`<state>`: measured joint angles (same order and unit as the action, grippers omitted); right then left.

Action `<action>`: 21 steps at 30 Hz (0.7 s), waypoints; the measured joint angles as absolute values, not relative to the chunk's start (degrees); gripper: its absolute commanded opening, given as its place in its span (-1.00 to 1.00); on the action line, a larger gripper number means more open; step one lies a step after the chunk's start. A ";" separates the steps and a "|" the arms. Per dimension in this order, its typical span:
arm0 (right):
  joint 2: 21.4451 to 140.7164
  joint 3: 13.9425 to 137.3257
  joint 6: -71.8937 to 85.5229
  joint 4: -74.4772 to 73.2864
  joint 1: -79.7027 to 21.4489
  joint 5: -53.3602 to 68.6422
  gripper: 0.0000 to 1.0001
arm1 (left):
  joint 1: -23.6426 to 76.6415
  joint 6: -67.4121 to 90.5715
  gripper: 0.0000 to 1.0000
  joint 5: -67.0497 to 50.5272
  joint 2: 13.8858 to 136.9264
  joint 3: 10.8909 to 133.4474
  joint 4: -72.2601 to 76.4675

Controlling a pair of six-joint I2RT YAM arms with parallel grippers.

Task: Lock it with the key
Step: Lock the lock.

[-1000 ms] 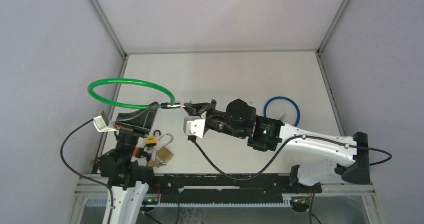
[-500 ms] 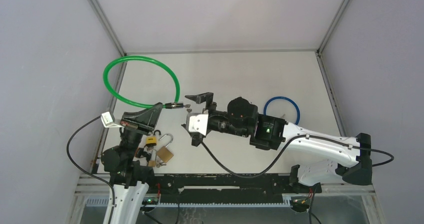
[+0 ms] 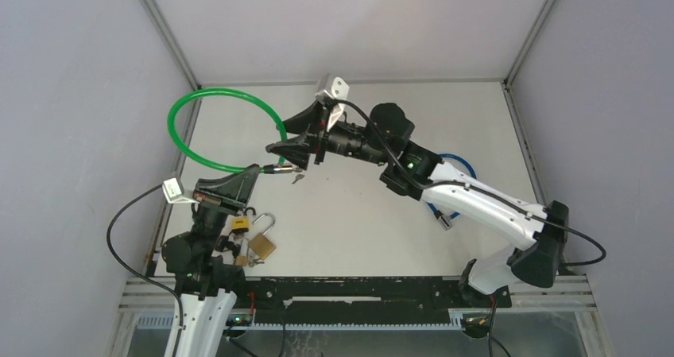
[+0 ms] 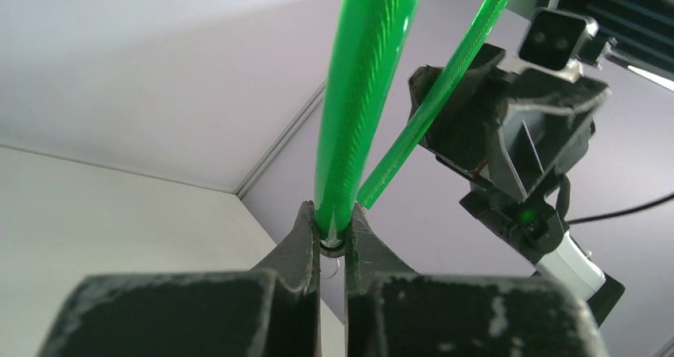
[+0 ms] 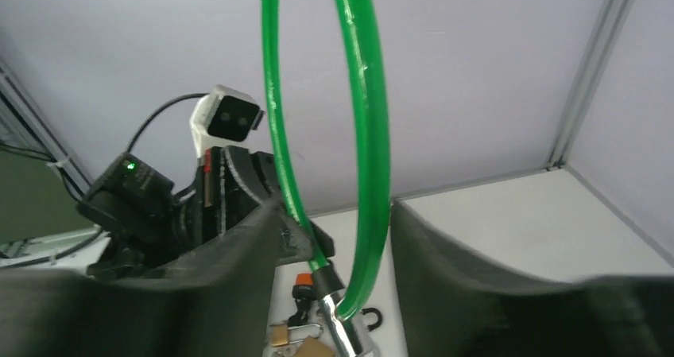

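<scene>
A green cable lock [image 3: 225, 92] forms a loop above the table's left side. My left gripper [image 3: 253, 168] is shut on the cable near its metal end, and the left wrist view shows both fingers pinching the green cable [image 4: 362, 95] at the gripper [image 4: 332, 222]. What looks like the small key [image 3: 298, 178] hangs at the lock head [image 3: 278, 167]. My right gripper [image 3: 284, 153] hovers just over that head with its jaws open. In the right wrist view the cable [image 5: 369, 134] and the metal lock end [image 5: 342, 333] pass between the fingers of the gripper [image 5: 334, 246] without touching them.
Brass padlocks [image 3: 258, 246] and a yellow one [image 3: 239, 224] lie by the left arm's base. A blue cable loop [image 3: 467, 174] lies partly under the right arm. Walls close in the table on the left, back and right.
My right gripper opened and let go at the lock's end. The right arm lifted and swung toward the back, now pointing sideways over the lock head. The green loop tipped toward the back wall.
</scene>
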<state>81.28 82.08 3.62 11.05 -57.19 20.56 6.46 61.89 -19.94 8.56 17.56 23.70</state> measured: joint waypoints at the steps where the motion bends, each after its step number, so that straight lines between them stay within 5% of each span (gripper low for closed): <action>1: 82.81 83.37 5.41 10.92 -57.17 20.82 -0.45 | 6.46 61.65 -1.00 -20.05 8.49 17.56 23.70; 3: 84.97 85.14 8.08 10.83 -56.86 21.28 -0.97 | 6.44 60.82 -1.00 -20.40 8.25 17.45 23.83; 4: 85.62 85.78 9.13 10.68 -56.34 21.56 -1.00 | 6.42 60.29 -1.00 -20.64 8.03 17.19 24.21; 21: 85.86 86.21 9.56 5.78 -55.46 22.81 -0.99 | 6.35 54.41 -1.00 -22.90 7.07 12.40 28.25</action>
